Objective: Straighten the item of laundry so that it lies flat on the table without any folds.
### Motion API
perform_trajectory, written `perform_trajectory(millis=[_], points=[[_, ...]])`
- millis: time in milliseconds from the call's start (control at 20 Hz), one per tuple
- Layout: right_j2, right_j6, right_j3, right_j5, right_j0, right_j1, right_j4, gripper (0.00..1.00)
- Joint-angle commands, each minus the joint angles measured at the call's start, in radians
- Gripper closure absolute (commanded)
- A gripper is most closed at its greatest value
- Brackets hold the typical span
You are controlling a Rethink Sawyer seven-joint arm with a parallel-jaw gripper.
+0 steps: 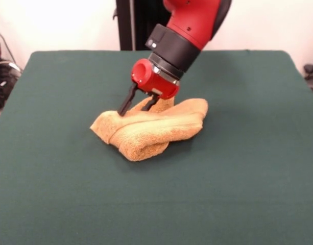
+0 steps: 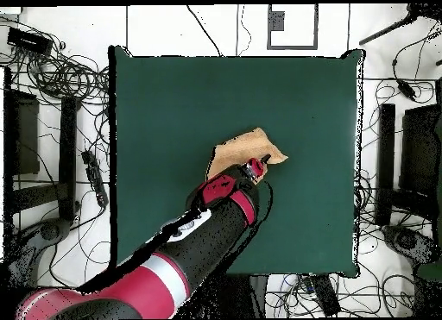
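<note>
Seen from the front: orange-tan towel (image 1: 151, 130) bunched into a thick rolled heap near the middle of the green table (image 1: 238, 194), folds stacked and a rounded lobe pointing toward the camera. Gripper (image 1: 138, 105) tilted, both black fingers (image 1: 127, 101) planted in the heap's far top edge, spread a moderate way apart with a ridge of cloth rising between them; grip on it not certain. From overhead: only a flat tan patch (image 2: 238, 151) visible beyond the red-and-black arm (image 2: 198, 239), which hides the near part; fingers mostly lost there. No readable writing or labels anywhere.
</note>
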Motion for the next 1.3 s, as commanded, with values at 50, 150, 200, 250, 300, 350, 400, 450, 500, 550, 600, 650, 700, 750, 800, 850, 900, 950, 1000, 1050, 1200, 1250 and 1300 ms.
perform_trajectory(millis=[50, 150, 200, 250, 300, 350, 400, 450, 500, 550, 600, 650, 700, 750, 800, 850, 900, 950, 1000, 1050, 1200, 1250, 1300], points=[[0.016, 0.128, -0.060, -0.007, 0.020, 0.010, 0.000, 0.00], [0.010, 0.140, -0.056, -0.032, 0.022, 0.012, 0.007, 0.00], [0.015, 0.158, -0.049, -0.047, 0.017, 0.007, 0.020, 1.00], [0.013, 0.163, -0.048, -0.060, 0.016, 0.009, 0.024, 1.00], [0.011, 0.169, -0.048, -0.074, 0.014, 0.010, 0.029, 1.00], [0.010, 0.174, -0.047, -0.088, 0.013, 0.012, 0.033, 1.00], [-0.008, 0.165, -0.058, -0.071, 0.018, 0.019, 0.031, 1.00], [0.004, 0.154, -0.061, -0.068, 0.011, 0.011, 0.019, 1.00], [0.013, 0.136, -0.068, -0.055, 0.005, 0.005, 0.001, 1.00], [0.022, 0.119, -0.074, -0.047, 0.001, -0.001, -0.014, 1.00], [0.027, 0.116, -0.072, -0.047, -0.002, -0.006, -0.019, 1.00], [0.029, 0.114, -0.071, -0.046, -0.003, -0.014, -0.023, 1.00], [0.029, 0.113, -0.067, -0.045, -0.002, -0.019, -0.025, 1.00], [0.030, 0.110, -0.065, -0.042, -0.003, -0.029, -0.030, 1.00], [0.026, 0.110, -0.062, -0.044, -0.001, -0.033, -0.033, 1.00], [0.025, 0.112, -0.058, -0.047, -0.001, -0.039, -0.035, 1.00], [0.025, 0.116, -0.054, -0.053, -0.002, -0.044, -0.037, 1.00], [0.026, 0.115, -0.052, -0.046, -0.005, -0.052, -0.040, 1.00], [0.031, 0.115, -0.050, -0.042, -0.010, -0.060, -0.043, 1.00], [0.035, 0.110, -0.052, -0.036, -0.016, -0.068, -0.051, 1.00], [0.042, 0.091, -0.054, -0.023, -0.027, -0.090, -0.081, 1.00], [0.040, 0.083, -0.053, -0.022, -0.030, -0.097, -0.096, 1.00], [0.043, 0.076, -0.051, -0.022, -0.035, -0.106, -0.110, 1.00]])
